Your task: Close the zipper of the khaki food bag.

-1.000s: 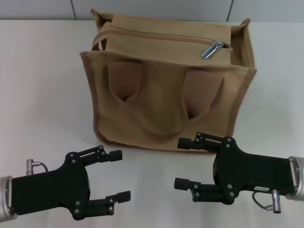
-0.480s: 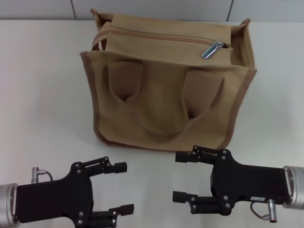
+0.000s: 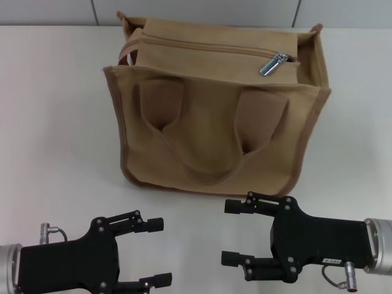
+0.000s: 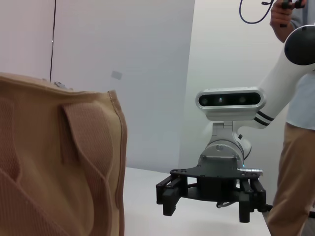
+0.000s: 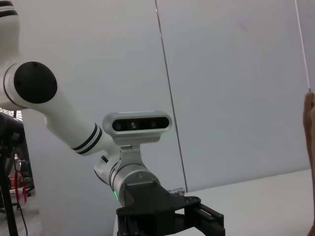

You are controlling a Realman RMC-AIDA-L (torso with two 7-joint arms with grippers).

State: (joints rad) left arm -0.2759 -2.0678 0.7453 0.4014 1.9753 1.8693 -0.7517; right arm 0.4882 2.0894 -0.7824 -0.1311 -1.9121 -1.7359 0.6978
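Note:
The khaki food bag (image 3: 214, 135) stands upright in the middle of the white table, one loop handle hanging down its front. The zipper (image 3: 208, 48) runs across the top panel, and its silver pull tab (image 3: 274, 64) lies near the right end. Both grippers hover low in front of the bag, apart from it. My left gripper (image 3: 157, 252) is open at the lower left and holds nothing. My right gripper (image 3: 230, 233) is open at the lower right, just short of the bag's front bottom edge. The left wrist view shows the bag's side (image 4: 59, 162) and the right gripper (image 4: 209, 200).
The white table (image 3: 55, 122) spreads on both sides of the bag, with a grey wall behind. A person (image 4: 295, 147) stands at the far side in the left wrist view. The right wrist view shows the left gripper (image 5: 170, 220) and a sliver of the bag (image 5: 310, 113).
Both arms have drawn back from the bag toward the near table edge. Fingers stay open. The bag and pull tab have not moved.

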